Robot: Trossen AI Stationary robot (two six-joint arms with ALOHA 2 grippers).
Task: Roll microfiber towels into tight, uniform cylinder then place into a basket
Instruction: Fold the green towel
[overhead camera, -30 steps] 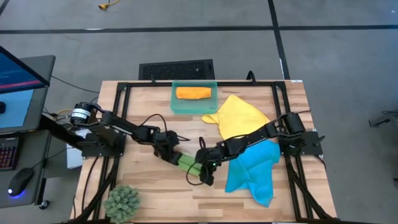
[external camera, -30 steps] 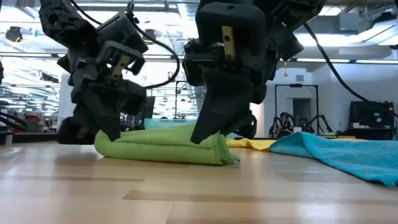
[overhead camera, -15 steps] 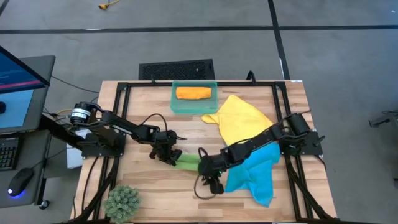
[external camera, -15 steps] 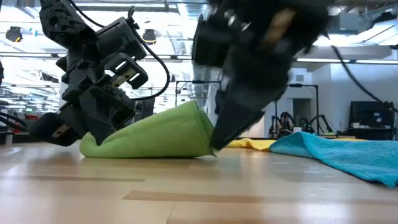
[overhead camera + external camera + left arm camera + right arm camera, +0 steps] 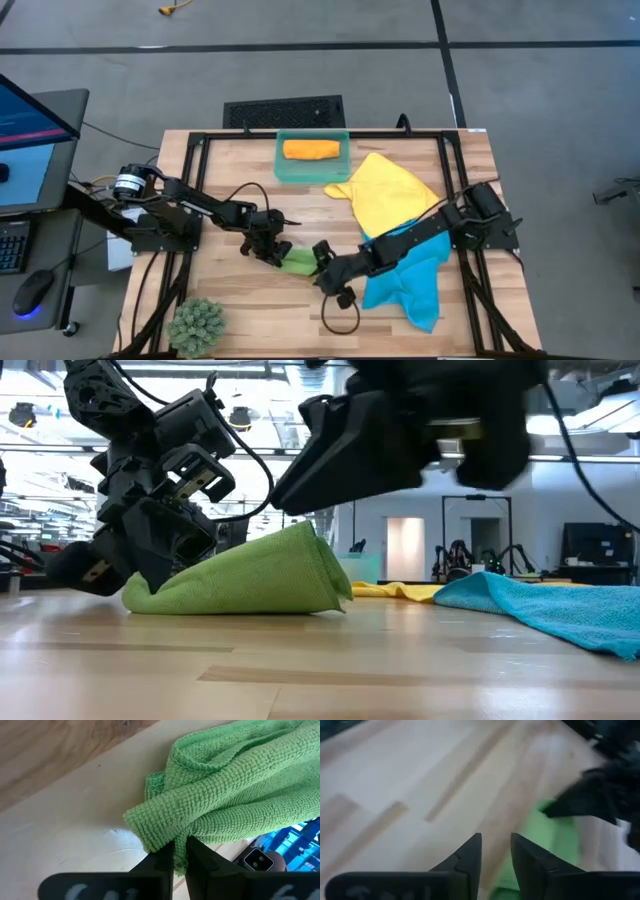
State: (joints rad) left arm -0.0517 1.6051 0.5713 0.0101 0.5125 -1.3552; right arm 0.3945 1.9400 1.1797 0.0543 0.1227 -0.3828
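On the wooden table, the left gripper is low at the middle, its jaws pinched narrow on one end of the green towel. The left wrist view shows the two dark fingers nearly together with a fold of the green cloth squeezed between them. In the low view this towel lies on the wood as a loose wedge, its left end flat under the left gripper and its right end raised, rather than a tight roll.

The right gripper is just right of the green towel and a little nearer the front edge. In the low view it hangs above the raised end of the towel, apart from the cloth. Its own wrist view shows the fingers with a modest gap between them and nothing held; a blurred patch of green lies beyond them.

The basket sits at the far middle of the table with the orange towel rolled inside it. The yellow towel lies spread out on the right, just right of the basket. The blue towel lies crumpled nearer the front on the right, partly under the right arm. A spiky green plant ball sits at the near left corner.
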